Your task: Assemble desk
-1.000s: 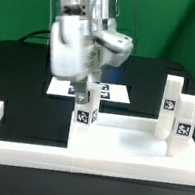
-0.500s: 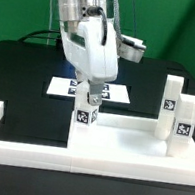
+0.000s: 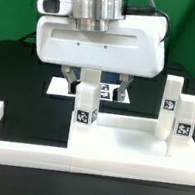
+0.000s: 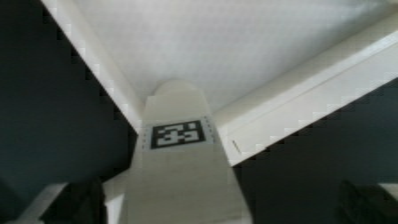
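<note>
The room light is bright and even, so the white desk (image 3: 119, 139) looks almost overexposed in the exterior view, its edges melting together, while the black table (image 3: 18, 74) stays very dark with little detail. Both pictures are small and soft; the gripper (image 3: 99, 85) housing near the exterior camera is a bit blurred. In the wrist view the leg (image 4: 175, 150) has a readable tag, but the dark corners are out of focus and show only grey shapes.
</note>
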